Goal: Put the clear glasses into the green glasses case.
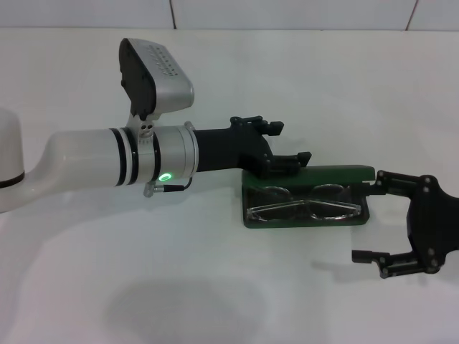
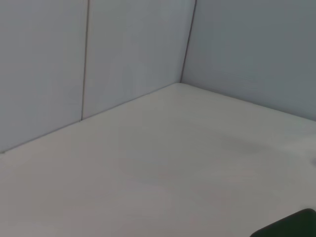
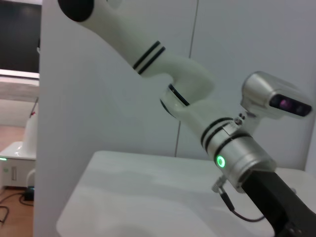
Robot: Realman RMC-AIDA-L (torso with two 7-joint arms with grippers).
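Note:
The green glasses case (image 1: 307, 222) lies open at the centre right of the table, its lid (image 1: 341, 172) raised along the far side. The clear glasses (image 1: 301, 209) lie inside its tray, lenses across the width. My left gripper (image 1: 290, 142) hangs open just over the case's far left corner, nothing between its fingers. My right gripper (image 1: 367, 215) is open at the case's right end, one finger (image 1: 384, 179) by the lid's right tip, the other nearer the front. A dark green corner of the case (image 2: 292, 227) shows in the left wrist view.
The white table (image 1: 143, 287) runs back to a pale panelled wall (image 2: 133, 44). My left forearm (image 1: 107, 165) stretches across from the left at mid-height. The right wrist view shows that left arm (image 3: 232, 148) and the table's edge (image 3: 74, 202).

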